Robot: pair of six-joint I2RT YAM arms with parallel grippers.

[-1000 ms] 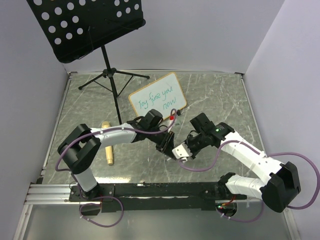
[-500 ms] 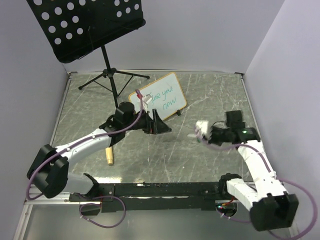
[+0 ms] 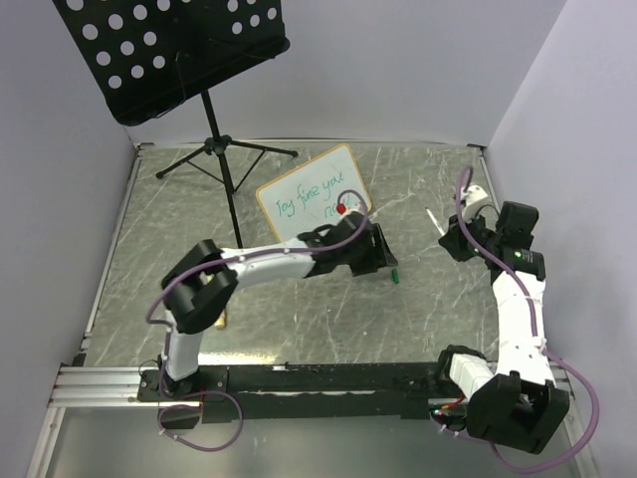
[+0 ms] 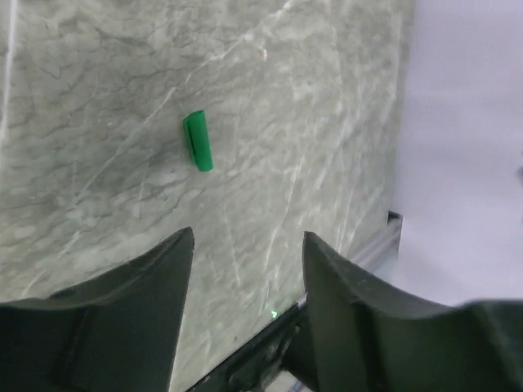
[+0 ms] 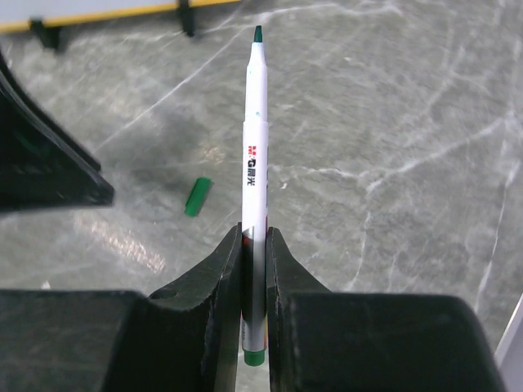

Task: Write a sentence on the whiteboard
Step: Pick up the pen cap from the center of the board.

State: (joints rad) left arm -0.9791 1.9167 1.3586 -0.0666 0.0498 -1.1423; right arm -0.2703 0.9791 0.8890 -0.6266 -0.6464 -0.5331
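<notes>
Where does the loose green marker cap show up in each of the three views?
Top external: the green cap lies on the table, right of centre, in front of the whiteboard.
Left wrist: upper left of centre, beyond the open left gripper.
Right wrist: left of centre, left of the marker held by the right gripper.
Shared landmark: the grey marbled table.
</notes>
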